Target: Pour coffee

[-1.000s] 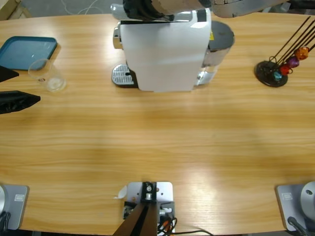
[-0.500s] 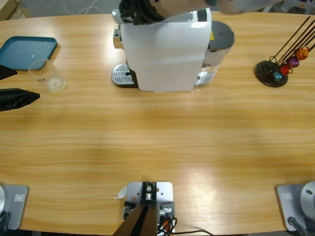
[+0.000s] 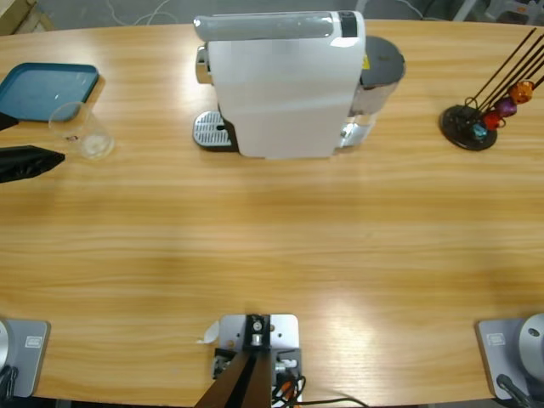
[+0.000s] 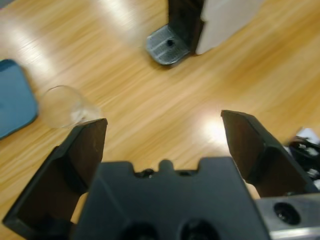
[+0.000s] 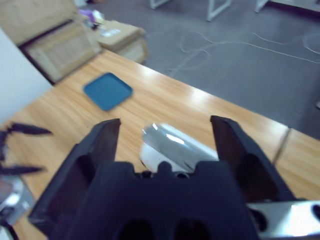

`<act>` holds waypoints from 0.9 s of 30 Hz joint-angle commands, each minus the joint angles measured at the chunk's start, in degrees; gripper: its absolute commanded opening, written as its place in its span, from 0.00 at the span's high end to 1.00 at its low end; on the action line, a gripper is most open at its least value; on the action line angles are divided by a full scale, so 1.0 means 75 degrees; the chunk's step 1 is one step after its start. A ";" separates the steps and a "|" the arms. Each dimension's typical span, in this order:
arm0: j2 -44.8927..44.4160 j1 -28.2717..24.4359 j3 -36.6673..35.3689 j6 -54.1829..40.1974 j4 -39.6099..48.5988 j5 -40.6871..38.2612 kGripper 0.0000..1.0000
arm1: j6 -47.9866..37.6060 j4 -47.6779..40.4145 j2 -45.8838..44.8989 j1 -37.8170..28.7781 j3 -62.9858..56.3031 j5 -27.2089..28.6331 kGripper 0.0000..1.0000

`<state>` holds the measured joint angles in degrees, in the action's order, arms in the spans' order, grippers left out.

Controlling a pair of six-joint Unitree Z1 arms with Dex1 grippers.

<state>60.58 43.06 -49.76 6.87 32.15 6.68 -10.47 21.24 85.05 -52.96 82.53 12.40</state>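
My left end effector (image 4: 162,132) hangs released, empty, well short of the glass tumbler (image 3: 81,132) beside the blue tray (image 3: 42,89). No coffee is visible inside. My right end effector (image 5: 165,131) is released too, high over the coffee machine (image 3: 285,81). I should approach the tumbler level, straddle it squarely, and close gently.

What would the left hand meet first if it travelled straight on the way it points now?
Probably bare table: the left hand, jaws open, looks down at wood between the glass tumbler and the coffee machine's drip tray. Depth is unclear, so the tray may follow.
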 commanded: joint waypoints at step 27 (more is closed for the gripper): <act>0.4094 -0.1570 0.3857 0.1752 -0.7409 0.2730 0.00 | -0.0491 0.0206 -0.1152 -0.0076 -0.2895 0.0128 0.00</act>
<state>83.65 31.74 -23.89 20.05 -15.74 26.56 -13.48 21.64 74.34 -52.96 62.96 13.70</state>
